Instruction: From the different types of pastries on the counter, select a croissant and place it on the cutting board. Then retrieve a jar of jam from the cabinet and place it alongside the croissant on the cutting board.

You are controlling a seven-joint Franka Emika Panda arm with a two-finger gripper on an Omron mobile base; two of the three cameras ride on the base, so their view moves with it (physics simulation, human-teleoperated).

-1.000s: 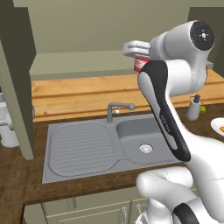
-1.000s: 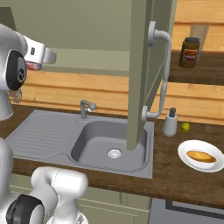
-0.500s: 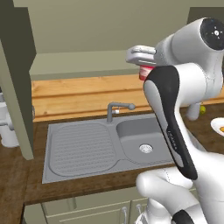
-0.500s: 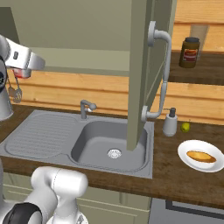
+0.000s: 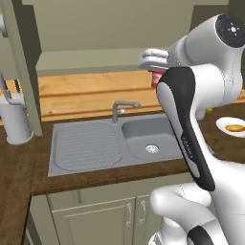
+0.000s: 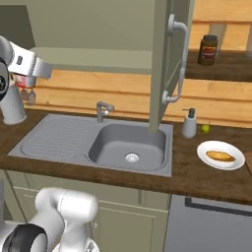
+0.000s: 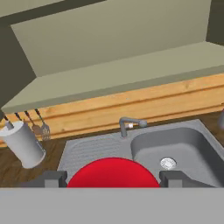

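Red lid: the jam jar [image 7: 113, 172] shows its red top between the two dark fingertips [image 7: 48, 178] in the hand view; in the left base view a bit of the jar [image 5: 156, 78] peeks out below the wrist, mostly hidden by the arm.
Hand: the hand [image 7: 113, 178] is closed on the jam jar, a fingertip at each side of the lid; in the right base view the hand [image 6: 28, 81] sits at the left edge, high above the draining side of the sink.
Height: the jar hangs in the air, well above the bench [image 6: 216, 177], touching nothing but the fingers.
Sink: grey steel sink [image 6: 129, 144] with a ribbed drainboard [image 5: 84, 146] on one side and a tap [image 6: 102, 109] behind the basin.
Pastry: a golden pastry [image 6: 220, 156] lies on a white plate [image 6: 204, 152] on the bench, right of the sink; whether it is the croissant I cannot tell.
Near plate: a soap dispenser [image 6: 189, 124] stands just behind it, a small yellow-green fruit [image 6: 204, 129] beside that.
Cabinet: the door [image 6: 165, 59] stands open; a dark jar [image 6: 207, 49] rests on an open wooden shelf [image 6: 231, 69] right of it.
Utensil holder: a pale cylinder [image 7: 24, 145] stands left of the sink, utensils [image 7: 40, 125] hanging beside it.
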